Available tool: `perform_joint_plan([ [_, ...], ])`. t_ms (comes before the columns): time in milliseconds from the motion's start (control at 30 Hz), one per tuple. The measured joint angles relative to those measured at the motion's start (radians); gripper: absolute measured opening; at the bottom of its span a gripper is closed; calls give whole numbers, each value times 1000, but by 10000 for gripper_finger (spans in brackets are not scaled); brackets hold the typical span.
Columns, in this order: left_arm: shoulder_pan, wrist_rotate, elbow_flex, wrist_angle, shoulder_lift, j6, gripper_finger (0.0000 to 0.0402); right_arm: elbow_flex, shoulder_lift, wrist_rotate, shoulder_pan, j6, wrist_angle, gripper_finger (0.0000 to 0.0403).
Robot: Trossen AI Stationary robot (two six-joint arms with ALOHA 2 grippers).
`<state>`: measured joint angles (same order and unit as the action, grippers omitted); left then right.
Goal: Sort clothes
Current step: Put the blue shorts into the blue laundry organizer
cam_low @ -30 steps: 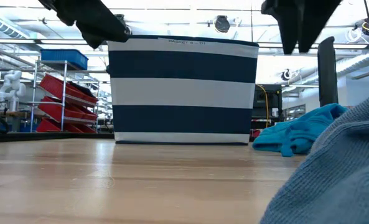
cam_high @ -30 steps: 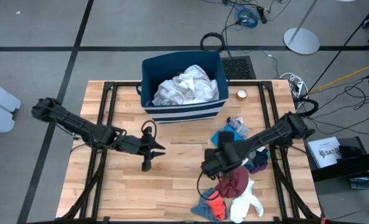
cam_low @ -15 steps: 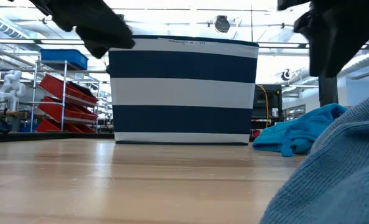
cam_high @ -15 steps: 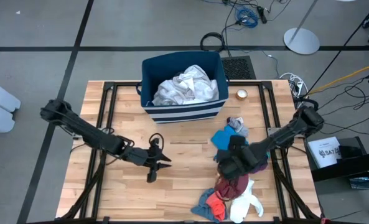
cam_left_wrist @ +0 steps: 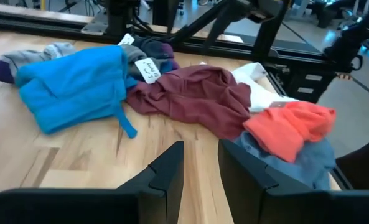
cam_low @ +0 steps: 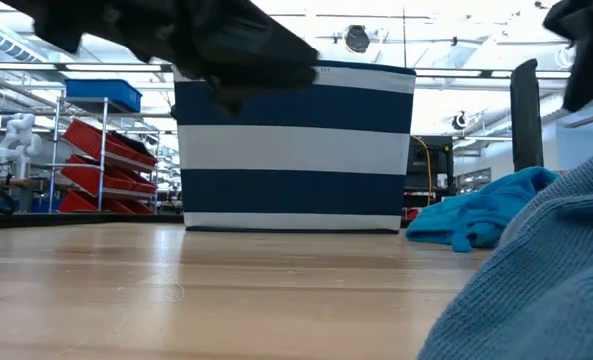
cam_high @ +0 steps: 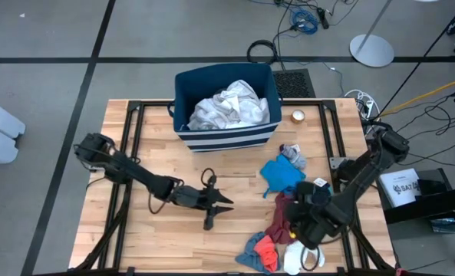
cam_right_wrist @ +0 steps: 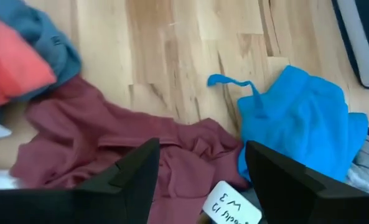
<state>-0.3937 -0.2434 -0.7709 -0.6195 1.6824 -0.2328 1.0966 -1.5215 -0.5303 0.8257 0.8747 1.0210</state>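
A heap of clothes lies on the wooden table at the right. It holds a teal piece, a maroon piece, a coral-red piece, a blue-grey piece and a white piece. White garments lie in the striped navy bin. My left gripper is open and empty mid-table, pointing at the heap; the left wrist view shows the maroon piece ahead. My right gripper is part open above the maroon piece, touching nothing.
Small grey and purple pieces and a dark piece lie beside the teal one. A tag marked "M3" sits beside the maroon piece. A small round object lies right of the bin. Bare wood stretches across the table's left half.
My left gripper has gone toward the table's right and near edge, closer to the heap. My right gripper has gone toward the right and near edge, from beside the heap to above the maroon piece. The clothes lie as before.
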Motion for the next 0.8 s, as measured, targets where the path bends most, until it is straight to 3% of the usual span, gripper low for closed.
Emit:
perform_joint_plan([
  [233,29,-1,-146,-8,126,-47,107,0,0,-146,78,-4,0,226],
  [567,64,-5,-257,3,179,-42,107,0,0,-152,97,-102,0,226],
  [800,66,-98,-259,-72,179,-56,107,0,0,-150,82,-187,-16,226],
])
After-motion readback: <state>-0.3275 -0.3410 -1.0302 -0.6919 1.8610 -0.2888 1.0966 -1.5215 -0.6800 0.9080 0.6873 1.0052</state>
